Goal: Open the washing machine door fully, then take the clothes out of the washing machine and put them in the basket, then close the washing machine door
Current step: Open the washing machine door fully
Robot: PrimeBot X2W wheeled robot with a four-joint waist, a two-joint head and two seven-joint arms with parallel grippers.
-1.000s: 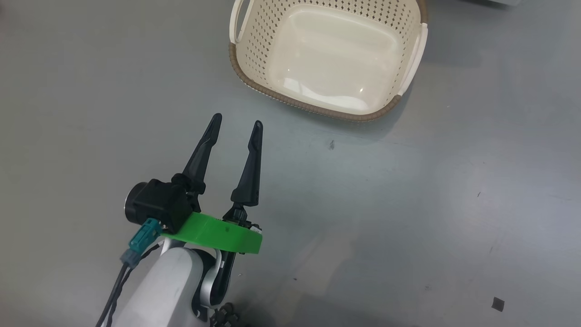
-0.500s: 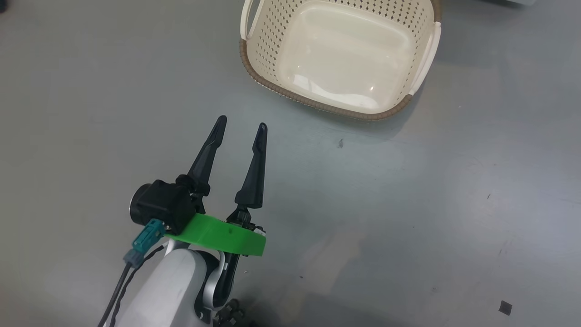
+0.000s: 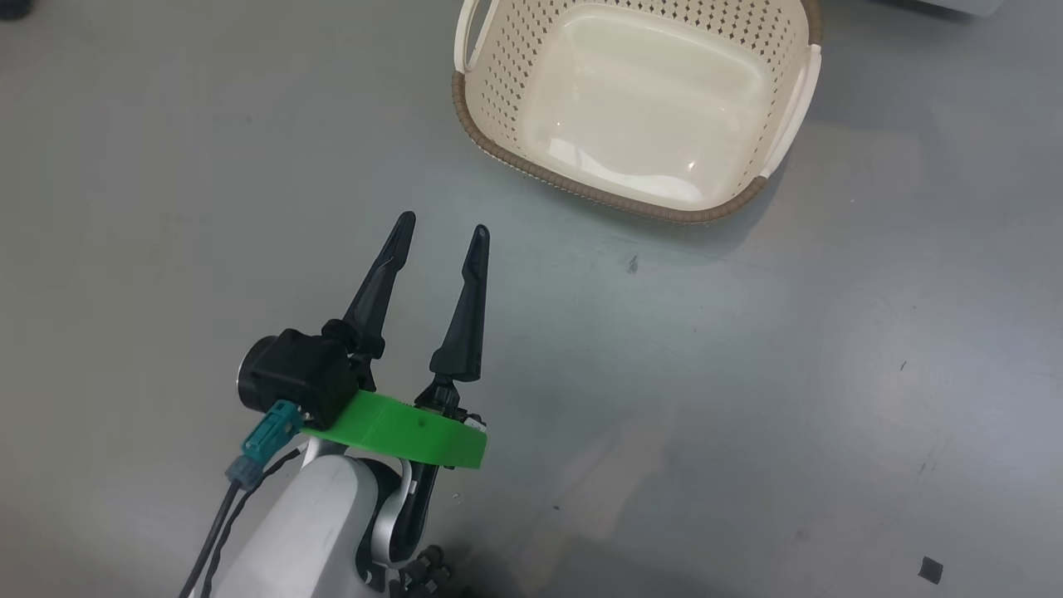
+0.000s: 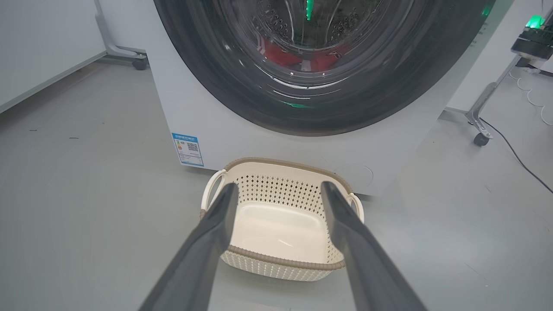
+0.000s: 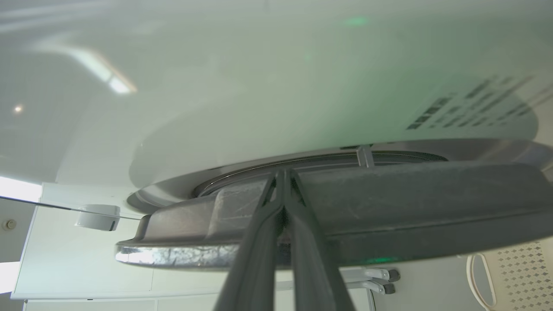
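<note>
On the grey floor (image 3: 747,374) the basket (image 3: 598,195) stood at the top centre of the head view. At the lower left, the left gripper (image 3: 441,224) was wide open, holding nothing. The right gripper (image 5: 283,175) was pressed shut, its tips at the edge of the washing machine door (image 5: 410,203).

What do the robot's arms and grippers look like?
The left gripper has two long, thin black fingers that taper to points. Behind them sit a bright green ring, a chunky black camera and a teal plug with a twisted dark cable. The forearm is smooth, rounded and white. The right gripper has the same long dark fingers.
</note>
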